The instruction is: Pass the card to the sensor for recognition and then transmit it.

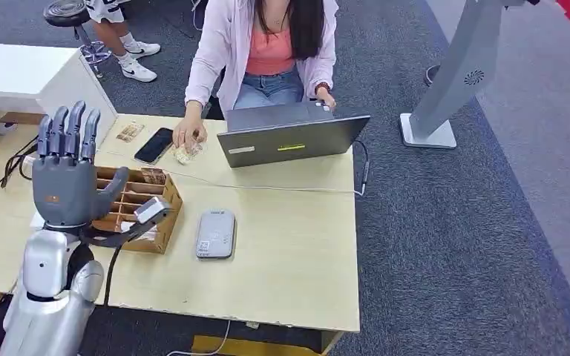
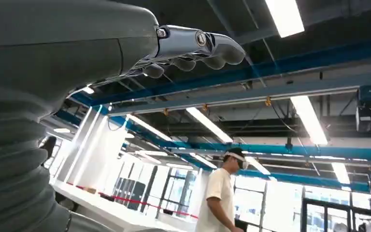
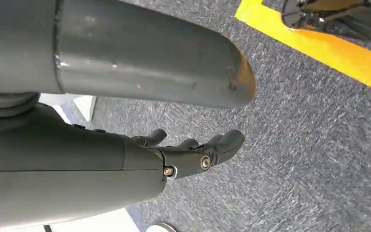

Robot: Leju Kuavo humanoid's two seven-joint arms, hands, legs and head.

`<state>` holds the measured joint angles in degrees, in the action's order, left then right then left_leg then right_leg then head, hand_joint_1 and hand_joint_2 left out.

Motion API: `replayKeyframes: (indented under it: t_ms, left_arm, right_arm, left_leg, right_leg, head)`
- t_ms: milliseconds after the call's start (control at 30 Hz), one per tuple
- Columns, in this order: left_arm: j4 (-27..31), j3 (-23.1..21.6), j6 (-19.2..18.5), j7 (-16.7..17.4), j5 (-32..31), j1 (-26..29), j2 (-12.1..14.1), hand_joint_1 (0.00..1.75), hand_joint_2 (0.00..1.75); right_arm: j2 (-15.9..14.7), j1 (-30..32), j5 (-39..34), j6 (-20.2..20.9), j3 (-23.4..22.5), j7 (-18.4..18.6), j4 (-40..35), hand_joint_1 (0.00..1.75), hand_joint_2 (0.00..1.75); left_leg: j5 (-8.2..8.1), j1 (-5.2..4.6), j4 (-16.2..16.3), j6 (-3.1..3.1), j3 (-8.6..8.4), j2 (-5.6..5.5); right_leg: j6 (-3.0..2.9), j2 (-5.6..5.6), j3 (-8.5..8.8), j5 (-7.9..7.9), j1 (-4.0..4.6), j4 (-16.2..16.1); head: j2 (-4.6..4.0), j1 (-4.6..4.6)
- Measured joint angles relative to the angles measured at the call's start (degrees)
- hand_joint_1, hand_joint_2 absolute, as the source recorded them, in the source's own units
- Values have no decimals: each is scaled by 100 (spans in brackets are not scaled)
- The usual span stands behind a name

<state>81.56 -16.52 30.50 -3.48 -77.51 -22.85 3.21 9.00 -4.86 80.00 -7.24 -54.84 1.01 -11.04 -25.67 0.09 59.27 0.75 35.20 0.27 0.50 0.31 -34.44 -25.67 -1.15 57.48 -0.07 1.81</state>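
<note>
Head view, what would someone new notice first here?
The robot's raised left hand stands out first, fingers upright and apart, holding nothing, above the wooden compartment box at the table's left side. Next comes the grey card sensor lying flat just right of that box. Across the table, a person sits at an open laptop.

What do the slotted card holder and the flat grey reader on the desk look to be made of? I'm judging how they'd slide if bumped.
Card holder: apparently unfinished wood or thick cardboard, going by its matte brown, thin dividers. Reader: probably moulded plastic, given its smooth light-grey shell, rounded corners and soft sheen.
</note>
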Motion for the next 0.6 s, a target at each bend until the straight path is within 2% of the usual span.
replayKeyframes:
  t_ms: [167,233,300,400,600]
  left_arm:
    - [612,-363,-614,-61,88,595,190,0,175]
    - [799,-488,-854,2,158,846,282,0,175]
    - [919,-626,-1256,92,315,1049,398,0,175]
    - [928,-759,-1952,288,618,1228,577,0,175]
    - [499,-763,-2283,477,975,1126,756,0,175]
  right_arm:
    - [0,5,-164,-41,-140,4,0,0,0]
    - [2,12,-225,-61,-188,0,0,0,0]
    - [2,14,-276,-94,-243,-2,0,0,0]
    - [2,17,-293,-100,-315,4,0,0,0]
    - [0,23,-223,-92,-332,52,0,0,0]
  left_leg:
    - [-3,0,0,1,1,1]
    - [-4,0,0,2,1,1]
    - [-7,0,-1,5,2,0]
    - [-7,0,-1,4,2,0]
    - [-1,1,-1,0,1,-1]
  right_leg:
    - [1,3,-2,-2,-1,0]
    - [8,1,-2,-11,-1,0]
    - [9,1,-2,-13,-1,0]
    - [8,1,-4,-14,0,0]
    - [5,-1,-2,-10,1,0]
  head:
    - [0,0]
    - [0,0]
    - [0,0]
    - [0,2]
    - [0,0]
